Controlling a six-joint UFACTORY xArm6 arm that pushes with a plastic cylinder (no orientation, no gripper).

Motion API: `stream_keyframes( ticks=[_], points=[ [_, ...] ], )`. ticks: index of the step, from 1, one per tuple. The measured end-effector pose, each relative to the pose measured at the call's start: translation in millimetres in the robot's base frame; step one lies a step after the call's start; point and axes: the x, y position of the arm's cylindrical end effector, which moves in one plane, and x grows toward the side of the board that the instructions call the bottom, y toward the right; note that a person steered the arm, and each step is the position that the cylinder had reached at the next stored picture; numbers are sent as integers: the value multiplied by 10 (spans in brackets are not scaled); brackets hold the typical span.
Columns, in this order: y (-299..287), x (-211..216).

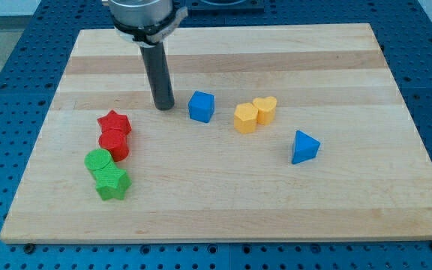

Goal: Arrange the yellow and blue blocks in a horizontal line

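My tip point(163, 106) rests on the wooden board, just to the left of a blue cube point(201, 106), with a small gap between them. To the right of the cube a yellow hexagonal block point(245, 118) and a yellow heart-shaped block point(265, 109) touch each other. A blue triangular block point(304, 147) lies further right and lower, apart from the others.
At the view's left, a red star block point(115, 122) and a red round block point(115, 143) sit stacked in a column above a green round block point(97, 161) and a green star block point(112, 182). The board point(223, 202) lies on a blue perforated table.
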Motion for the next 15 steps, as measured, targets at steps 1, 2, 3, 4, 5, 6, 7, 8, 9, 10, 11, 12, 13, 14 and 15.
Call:
stream_keyframes(
  ticks=[1,2,3,4,5,6,7,8,9,10,11,12,13,14,15],
  points=[
    [137,60],
    [388,77],
    [592,115],
    [496,364],
    [321,700],
    [532,880],
    [734,814],
    [808,510],
    [894,390],
    [894,588],
    [981,675],
    [1105,520],
    [1114,260],
    [1117,315],
    [1184,676]
  ],
)
